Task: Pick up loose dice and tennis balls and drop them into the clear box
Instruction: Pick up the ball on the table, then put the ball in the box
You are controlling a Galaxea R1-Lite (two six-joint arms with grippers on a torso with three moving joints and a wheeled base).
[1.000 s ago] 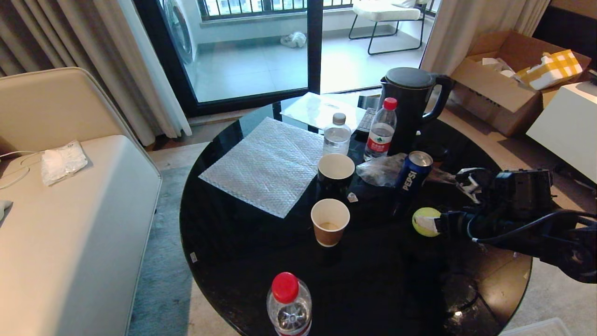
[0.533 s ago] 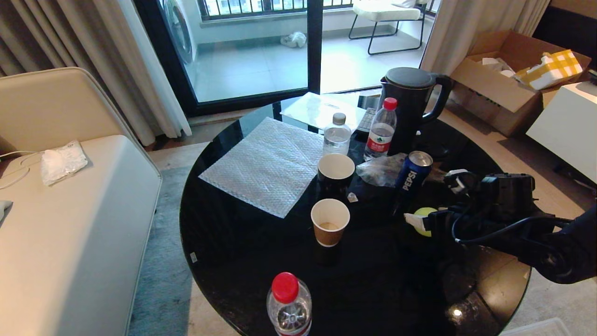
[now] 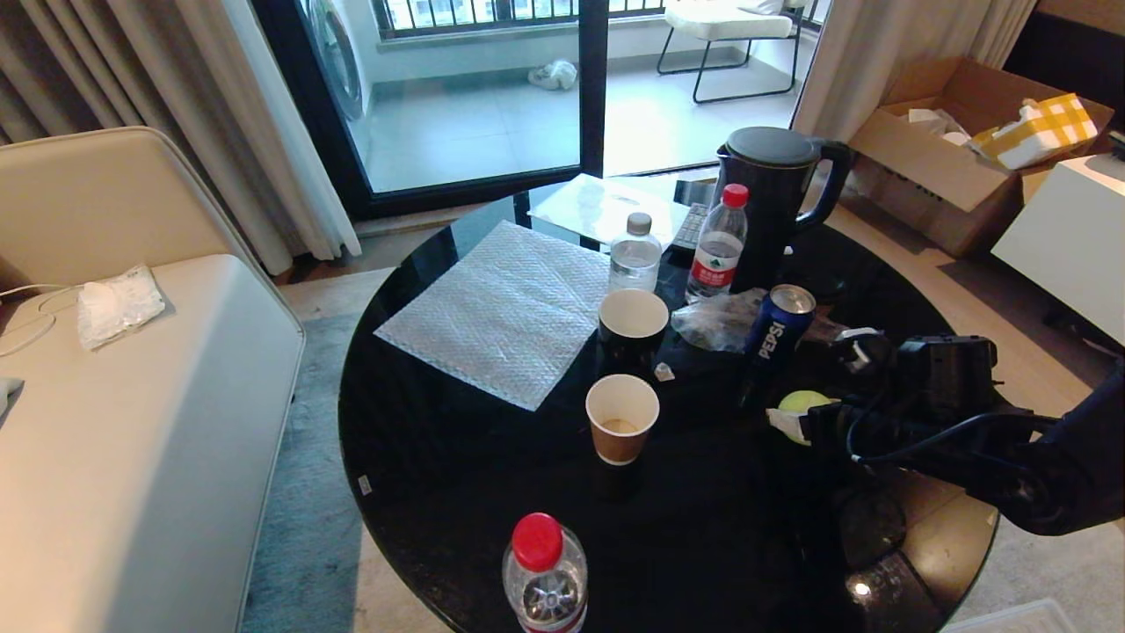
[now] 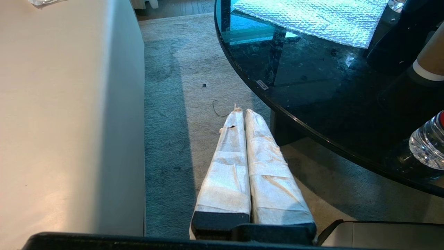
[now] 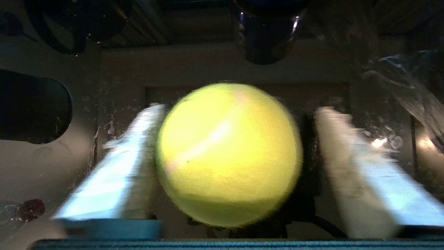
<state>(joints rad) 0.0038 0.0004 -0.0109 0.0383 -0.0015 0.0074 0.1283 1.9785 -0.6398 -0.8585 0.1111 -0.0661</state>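
Tennis ball (image 5: 229, 154): right gripper (image 3: 813, 422) now astride it, at 3 o'clock on the table (image 3: 492, 492).
Fingers apart, narrowing since a second ago; one touches, no clamp; lift pending. Left gripper (image 4: 242, 114) parked, fingers together.

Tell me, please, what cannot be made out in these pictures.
- Head view: the right gripper and arm hide most of the tennis ball.
- Right wrist view: blur hides whether the fingers touch the ball.
- Head view: the bottom edge cuts off a translucent container; its contents are unseen.
- No dice are visible anywhere.
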